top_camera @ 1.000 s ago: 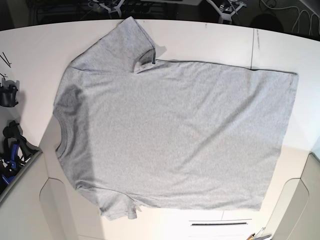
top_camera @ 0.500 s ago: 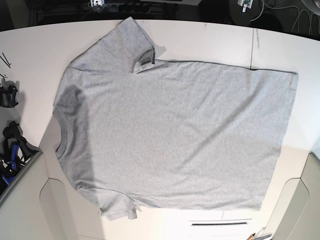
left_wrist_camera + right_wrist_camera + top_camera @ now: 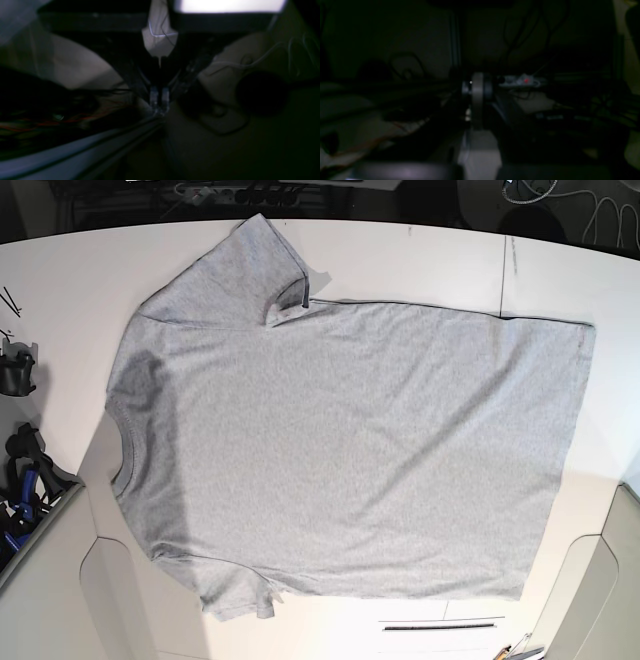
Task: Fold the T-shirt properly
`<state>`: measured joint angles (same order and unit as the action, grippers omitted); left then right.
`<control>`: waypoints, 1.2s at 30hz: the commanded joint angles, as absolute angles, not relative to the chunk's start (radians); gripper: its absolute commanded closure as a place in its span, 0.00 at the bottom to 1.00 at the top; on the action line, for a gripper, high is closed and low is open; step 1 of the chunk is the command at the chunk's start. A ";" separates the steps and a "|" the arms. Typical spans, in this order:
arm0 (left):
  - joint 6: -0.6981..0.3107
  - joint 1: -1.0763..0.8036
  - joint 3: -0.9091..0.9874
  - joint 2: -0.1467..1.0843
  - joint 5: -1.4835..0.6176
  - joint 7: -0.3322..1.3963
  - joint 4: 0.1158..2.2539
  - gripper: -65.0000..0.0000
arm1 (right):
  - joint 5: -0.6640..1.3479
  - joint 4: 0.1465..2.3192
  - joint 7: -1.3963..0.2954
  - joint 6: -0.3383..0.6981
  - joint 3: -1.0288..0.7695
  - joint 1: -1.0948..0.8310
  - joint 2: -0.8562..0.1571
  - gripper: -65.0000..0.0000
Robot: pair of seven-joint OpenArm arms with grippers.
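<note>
Base view, left to right. At the left margin, dark tools and clips (image 3: 20, 470) lie at the edge of the white table (image 3: 60, 290). The light heather-grey short-sleeved cotton T-shirt (image 3: 350, 440) lies spread flat across the table's middle, plain side up. Its crew neck (image 3: 120, 445) points left, one sleeve (image 3: 245, 265) reaches toward the far edge, the other sleeve (image 3: 235, 595) toward the near edge, and the hem (image 3: 565, 460) runs down the right side.

No fold is visible anywhere; judged from this, the task has not begun and every fold remains.

Neither arm appears in the base view. The left gripper (image 3: 159, 98) shows, in its dim wrist view, fingertips drawn together on nothing. The right gripper (image 3: 477, 100) is too dark to judge; its state cannot be told.
</note>
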<state>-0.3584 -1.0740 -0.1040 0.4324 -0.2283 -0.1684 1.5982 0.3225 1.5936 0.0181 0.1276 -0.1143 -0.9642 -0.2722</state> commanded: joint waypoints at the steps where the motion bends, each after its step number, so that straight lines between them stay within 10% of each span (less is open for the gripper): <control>1: -0.381 -1.119 -0.102 0.451 -0.229 -0.182 1.644 1.00 | 0.341 1.649 0.044 0.138 -0.128 -0.999 -0.282 1.00; 13: -0.698 -1.246 0.147 0.508 -0.278 -0.149 1.928 1.00 | 0.642 2.009 -0.052 0.195 -0.343 -1.034 -0.264 1.00; 20: -0.698 -1.187 0.409 0.507 -0.582 0.037 1.930 1.00 | 0.967 2.000 -0.247 0.347 -0.554 -0.862 -0.131 1.00; 36: -0.698 -0.995 0.548 0.507 -0.894 0.409 1.930 1.00 | 0.969 1.642 -0.252 0.393 -0.646 -0.531 -0.077 1.00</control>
